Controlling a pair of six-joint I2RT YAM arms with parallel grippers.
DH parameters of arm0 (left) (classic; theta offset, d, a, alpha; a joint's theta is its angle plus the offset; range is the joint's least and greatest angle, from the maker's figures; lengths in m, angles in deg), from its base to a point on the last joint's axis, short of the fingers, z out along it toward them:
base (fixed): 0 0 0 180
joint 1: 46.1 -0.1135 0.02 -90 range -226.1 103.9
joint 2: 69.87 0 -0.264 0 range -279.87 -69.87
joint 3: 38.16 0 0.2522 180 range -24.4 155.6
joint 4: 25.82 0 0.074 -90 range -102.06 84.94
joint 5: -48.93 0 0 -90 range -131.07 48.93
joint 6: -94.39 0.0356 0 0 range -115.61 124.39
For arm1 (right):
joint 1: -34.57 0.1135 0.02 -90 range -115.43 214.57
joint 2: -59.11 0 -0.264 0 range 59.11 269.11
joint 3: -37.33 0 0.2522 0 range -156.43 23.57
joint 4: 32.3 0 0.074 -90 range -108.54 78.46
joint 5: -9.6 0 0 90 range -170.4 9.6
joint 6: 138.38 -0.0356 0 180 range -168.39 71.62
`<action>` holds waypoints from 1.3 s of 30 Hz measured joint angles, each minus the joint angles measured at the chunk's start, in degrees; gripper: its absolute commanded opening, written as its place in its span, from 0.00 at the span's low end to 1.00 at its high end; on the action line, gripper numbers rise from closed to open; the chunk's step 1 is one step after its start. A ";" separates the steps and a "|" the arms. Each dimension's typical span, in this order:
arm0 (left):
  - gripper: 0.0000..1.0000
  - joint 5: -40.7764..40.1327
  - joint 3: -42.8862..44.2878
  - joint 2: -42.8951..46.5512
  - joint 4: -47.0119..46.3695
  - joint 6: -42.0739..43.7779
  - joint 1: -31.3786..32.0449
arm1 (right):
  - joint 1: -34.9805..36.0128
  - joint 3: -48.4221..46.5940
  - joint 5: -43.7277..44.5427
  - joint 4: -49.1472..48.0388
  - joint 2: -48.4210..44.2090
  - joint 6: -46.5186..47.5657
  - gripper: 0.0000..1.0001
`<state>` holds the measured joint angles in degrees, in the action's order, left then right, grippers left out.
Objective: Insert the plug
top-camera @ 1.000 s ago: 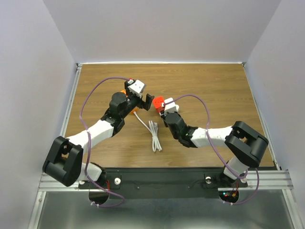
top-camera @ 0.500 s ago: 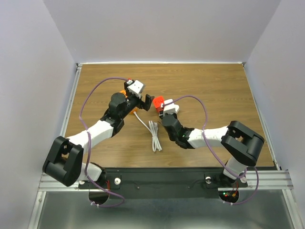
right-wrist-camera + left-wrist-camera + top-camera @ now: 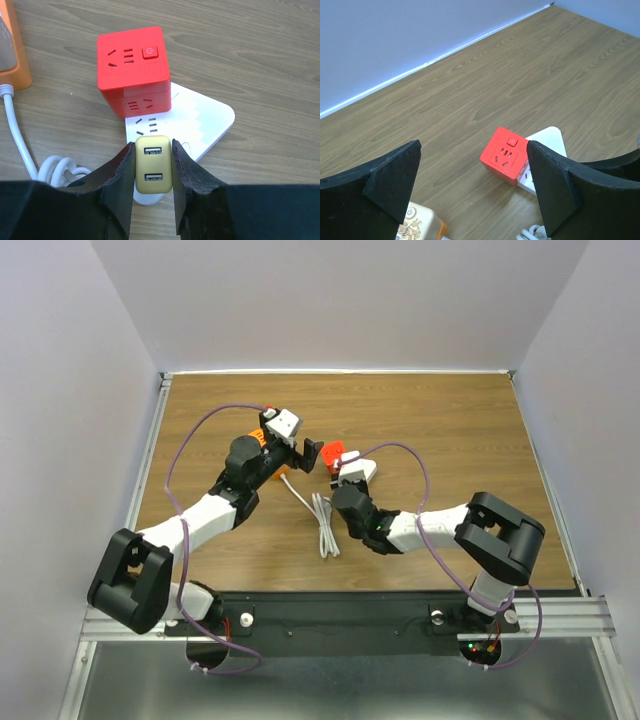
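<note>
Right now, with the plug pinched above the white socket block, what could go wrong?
1. The plug in the right tool hides its own prongs, so alignment with the slots of the white block is unconfirmed; a skewed push could shove the block.
2. The red cube sits right beside those slots; the tool may bump it.
3. The coiled cable lies close and might snag.
</note>
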<state>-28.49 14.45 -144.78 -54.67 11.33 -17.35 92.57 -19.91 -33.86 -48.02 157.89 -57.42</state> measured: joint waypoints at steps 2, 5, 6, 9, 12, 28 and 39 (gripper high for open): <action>0.98 0.31 0.00 0.11 -0.02 0.00 -0.02 | 0.17 -0.02 0.11 -0.09 0.17 -0.07 0.01; 0.98 0.57 -0.02 0.31 -0.04 0.00 0.00 | 0.22 -0.02 0.20 -0.35 0.39 -0.46 0.00; 0.98 0.63 -0.02 0.33 -0.04 0.00 -0.02 | 0.22 -0.02 0.24 -0.44 0.50 -0.68 0.00; 0.98 0.87 -0.13 0.55 -0.11 0.00 -0.02 | 0.28 -0.02 0.48 -1.22 1.05 -1.27 0.01; 0.98 0.98 -0.50 0.66 -0.44 0.00 -0.02 | 0.35 0.04 0.68 -1.79 1.53 -2.01 0.00; 0.98 2.08 -1.01 1.92 -1.33 0.00 -0.02 | 0.90 1.92 3.02 -4.15 1.81 -9.44 0.00; 0.98 2.49 -2.34 3.02 -1.44 0.00 -0.02 | 2.47 1.81 7.50 -3.67 2.86 -18.86 0.00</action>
<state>-26.00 12.11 -141.77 -56.11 11.33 -17.37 95.04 -18.10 -26.36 -51.69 160.75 -76.29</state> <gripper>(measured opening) 0.982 0.385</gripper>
